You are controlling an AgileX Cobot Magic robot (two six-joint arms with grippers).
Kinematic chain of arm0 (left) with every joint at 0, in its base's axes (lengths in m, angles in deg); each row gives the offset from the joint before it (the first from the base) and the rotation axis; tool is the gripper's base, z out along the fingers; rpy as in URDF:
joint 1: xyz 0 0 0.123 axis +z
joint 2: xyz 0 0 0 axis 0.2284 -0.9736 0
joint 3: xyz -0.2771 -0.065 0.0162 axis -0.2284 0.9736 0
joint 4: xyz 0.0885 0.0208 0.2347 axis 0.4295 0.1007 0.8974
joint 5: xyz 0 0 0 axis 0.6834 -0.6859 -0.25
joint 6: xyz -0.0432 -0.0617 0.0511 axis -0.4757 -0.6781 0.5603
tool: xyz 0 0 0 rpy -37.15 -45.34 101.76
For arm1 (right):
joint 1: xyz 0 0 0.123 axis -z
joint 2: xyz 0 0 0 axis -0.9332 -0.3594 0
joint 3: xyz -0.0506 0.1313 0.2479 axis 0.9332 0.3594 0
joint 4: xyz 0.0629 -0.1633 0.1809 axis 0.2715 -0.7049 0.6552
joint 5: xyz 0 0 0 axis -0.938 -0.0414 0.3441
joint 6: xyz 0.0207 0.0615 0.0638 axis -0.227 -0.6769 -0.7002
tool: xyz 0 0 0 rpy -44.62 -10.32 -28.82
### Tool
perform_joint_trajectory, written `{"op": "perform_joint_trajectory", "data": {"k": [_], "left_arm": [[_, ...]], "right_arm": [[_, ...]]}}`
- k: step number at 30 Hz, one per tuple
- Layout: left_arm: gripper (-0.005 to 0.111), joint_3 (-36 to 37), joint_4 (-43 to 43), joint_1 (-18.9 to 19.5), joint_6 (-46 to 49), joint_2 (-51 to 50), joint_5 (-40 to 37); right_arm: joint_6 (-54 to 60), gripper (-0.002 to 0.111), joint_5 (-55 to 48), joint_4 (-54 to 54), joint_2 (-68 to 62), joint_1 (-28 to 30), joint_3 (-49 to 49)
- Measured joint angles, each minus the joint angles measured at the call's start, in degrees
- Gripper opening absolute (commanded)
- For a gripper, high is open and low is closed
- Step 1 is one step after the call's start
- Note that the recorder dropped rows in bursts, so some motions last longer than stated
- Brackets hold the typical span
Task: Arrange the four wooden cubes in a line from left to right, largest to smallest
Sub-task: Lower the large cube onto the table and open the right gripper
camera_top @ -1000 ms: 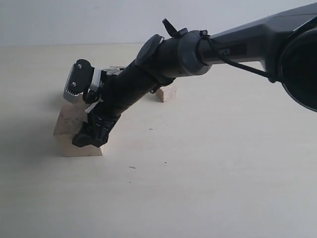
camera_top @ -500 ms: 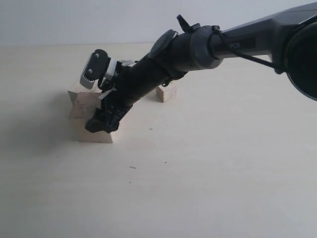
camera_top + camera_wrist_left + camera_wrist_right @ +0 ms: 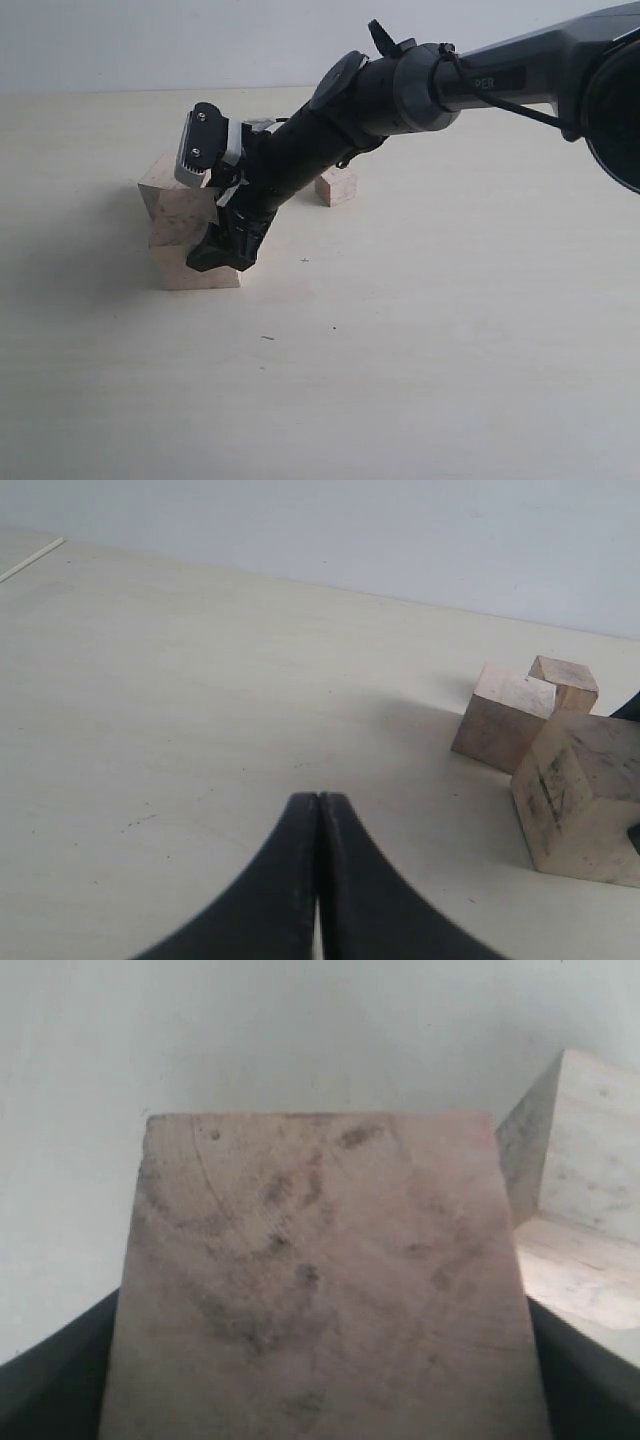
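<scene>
- Broadly: a pale table (image 3: 450, 360) fills the scene, w/ a plain wall (image 3: 150, 40) along its far edge.
- R arm (image 3: 470, 85): dark, enters at the upper right of the ext. view and slants down across the middle to the left half of the table.
- R gripper (image 3: 225, 252): jaws spread wide, grasping the largest cube (image 3: 320, 1280). One black finger sits on each side of it (R wrist view).
- L gripper (image 3: 318, 805): clenched, fingertips pressed together, nothing between them. It is over bare table, well apart from the cubes.
- The largest cube: left of centre, nearest of the left-hand group. It has a mottled face w/ dark smudges and sits slightly askew. Resting or just lifted: cannot tell.
- 2nd cube (image 3: 503, 720): just beside the largest cube, on its far side. Touching or not: cannot tell.
- 3rd cube (image 3: 565, 683): farther still, just behind the 2nd cube, only its upper part showing over it (L wrist view).
- The smallest cube (image 3: 336, 187): alone, right of the largest cube, just past the far side of the R arm, approx. mid-table.
</scene>
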Motion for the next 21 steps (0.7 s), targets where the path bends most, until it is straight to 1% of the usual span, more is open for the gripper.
{"op": "perform_joint_trajectory", "data": {"k": [5, 7, 10, 12, 13, 16, 18, 21], "left_arm": [[0.0, 0.0, 0.0, 0.0, 0.0, 0.0, 0.0], [0.0, 0.0, 0.0, 0.0, 0.0, 0.0, 0.0], [0.0, 0.0, 0.0, 0.0, 0.0, 0.0, 0.0], [0.0, 0.0, 0.0, 0.0, 0.0, 0.0, 0.0], [0.0, 0.0, 0.0, 0.0, 0.0, 0.0, 0.0], [0.0, 0.0, 0.0, 0.0, 0.0, 0.0, 0.0], [0.0, 0.0, 0.0, 0.0, 0.0, 0.0, 0.0], [0.0, 0.0, 0.0, 0.0, 0.0, 0.0, 0.0]], "right_arm": [[0.0, 0.001, -0.1, 0.0, 0.0, 0.0, 0.0], [-0.6, 0.004, -0.1, -0.1, 0.0, 0.0, 0.0], [-1.1, 0.013, -0.1, -0.2, 0.0, 0.0, 0.0], [-1.1, 0.023, -0.1, -0.3, 0.0, 0.0, 0.0], [-1.1, 0.03, -0.1, -0.3, 0.0, 0.0, 0.0], [-1.1, 0.053, -0.2, -0.3, 0.0, 0.0, 0.0], [-1.1, 0.071, -0.4, 0.1, 0.0, 0.0, 0.0], [-1.1, 0.09, -0.4, 0.4, 0.0, 0.0, 0.0]]}}
